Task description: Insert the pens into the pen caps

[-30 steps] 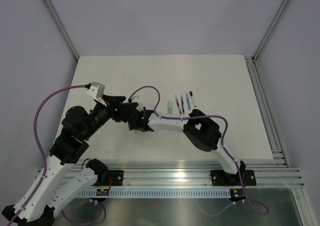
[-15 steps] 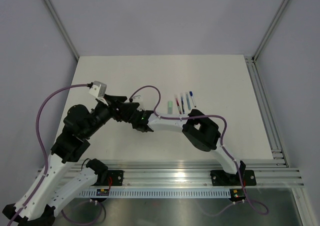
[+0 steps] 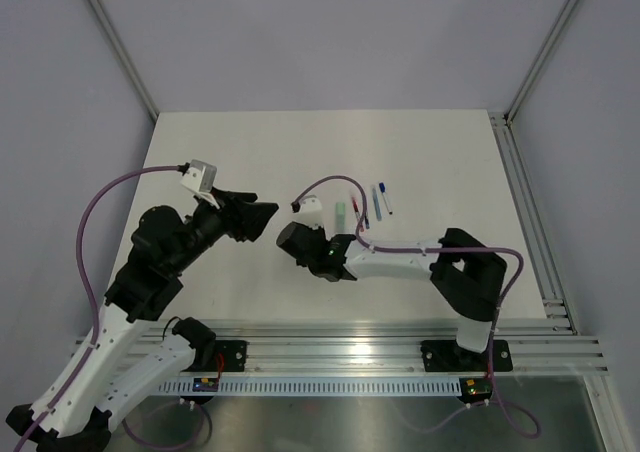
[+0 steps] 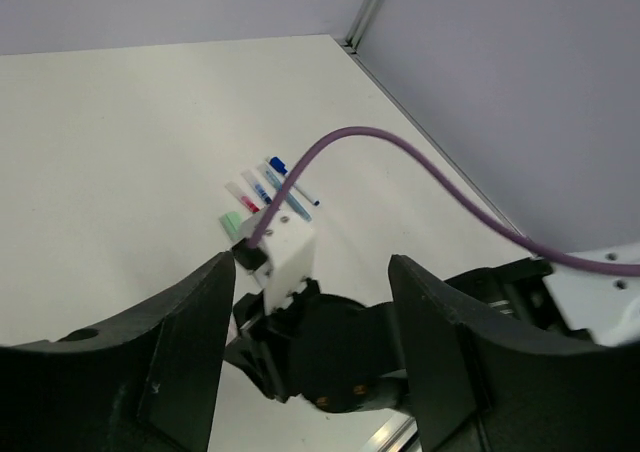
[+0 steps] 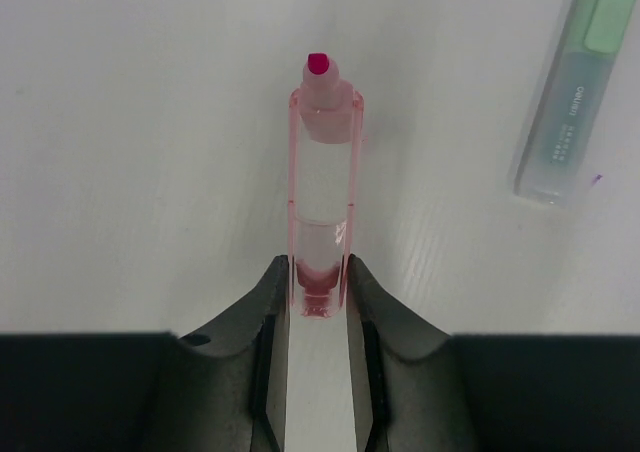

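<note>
Swinging its elbow out to the right since a second ago, the right arm draws away from the left one and narrows its jaws. The right gripper [image 5: 316,272] pinches the near end of a pink translucent tube [image 5: 322,172], whose magenta tip points away over the table [image 3: 450,162]. To its left, the left gripper [image 4: 312,264] hangs wide open and empty. Beyond, a green tube [image 5: 565,102] lies flat, with the pens [image 3: 366,205] in a row just to its right.

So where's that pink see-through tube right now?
In the right wrist view the pink tube is pinched at its near end by the right gripper, the green pen lying on the table to its upper right.
</note>
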